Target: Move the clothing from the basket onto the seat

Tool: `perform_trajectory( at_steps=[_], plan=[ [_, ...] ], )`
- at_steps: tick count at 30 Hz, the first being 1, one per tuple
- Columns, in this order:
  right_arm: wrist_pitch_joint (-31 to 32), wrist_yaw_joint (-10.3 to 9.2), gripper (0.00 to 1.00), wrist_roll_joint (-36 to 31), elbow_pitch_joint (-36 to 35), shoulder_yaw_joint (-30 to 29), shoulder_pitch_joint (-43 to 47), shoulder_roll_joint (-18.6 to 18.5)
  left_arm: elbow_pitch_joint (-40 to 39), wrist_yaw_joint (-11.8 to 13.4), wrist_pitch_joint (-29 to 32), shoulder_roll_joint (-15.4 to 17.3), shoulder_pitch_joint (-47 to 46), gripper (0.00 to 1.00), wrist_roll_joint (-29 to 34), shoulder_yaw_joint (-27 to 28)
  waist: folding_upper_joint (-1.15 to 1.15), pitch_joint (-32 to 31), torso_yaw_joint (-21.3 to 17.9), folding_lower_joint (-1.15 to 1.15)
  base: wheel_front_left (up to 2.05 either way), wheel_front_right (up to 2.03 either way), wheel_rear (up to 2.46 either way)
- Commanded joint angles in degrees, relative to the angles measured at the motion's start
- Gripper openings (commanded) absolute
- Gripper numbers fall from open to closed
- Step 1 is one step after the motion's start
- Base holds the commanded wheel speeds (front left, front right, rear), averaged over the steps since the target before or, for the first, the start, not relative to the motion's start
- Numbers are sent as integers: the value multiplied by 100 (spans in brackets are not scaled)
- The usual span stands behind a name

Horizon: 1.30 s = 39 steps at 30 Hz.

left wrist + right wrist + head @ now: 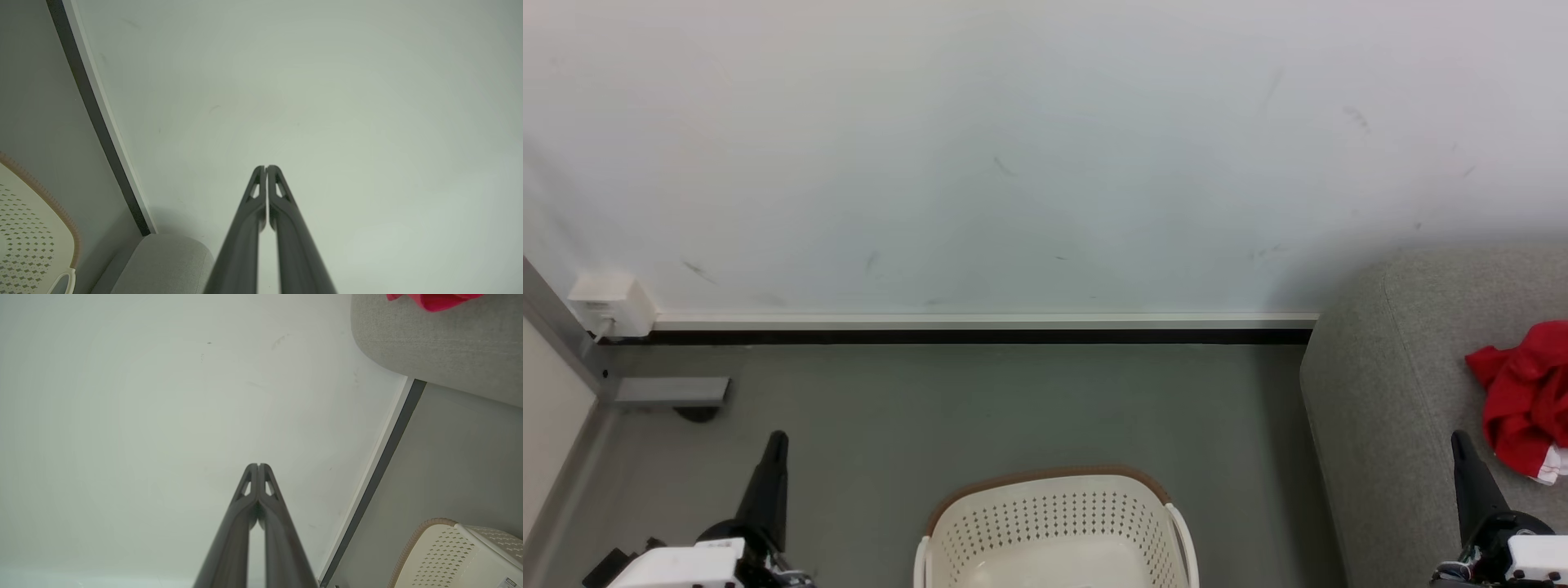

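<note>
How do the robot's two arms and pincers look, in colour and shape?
The left pincer and right pincer each have two long, matte dark-grey fingers tapering to rounded tips, with a slim triangular cut-out near each tip. Behind them sit black joints and white boxy wrist housings.

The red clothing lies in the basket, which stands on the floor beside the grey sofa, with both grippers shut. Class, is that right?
No. The head view shows the red clothing lying on the grey sofa, not in the basket. The rest holds: the basket stands on the floor beside the sofa, and the left gripper and right gripper are both shut.
</note>
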Motion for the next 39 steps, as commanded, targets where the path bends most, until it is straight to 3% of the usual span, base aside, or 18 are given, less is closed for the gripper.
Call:
perform_trajectory(
  at_steps=[1, 39],
  plan=[
    [24, -12, 0, 23, -28, -23, -38, 2, -11, -30, 34, 38, -45, 0, -64, 6, 0, -1, 0, 0, 0, 0, 0],
    [24, -12, 0, 22, -27, -23, -36, -1, -12, -30, 34, 37, -43, 0, -64, 7, 0, -1, 0, 0, 0, 0, 0]
  ],
)
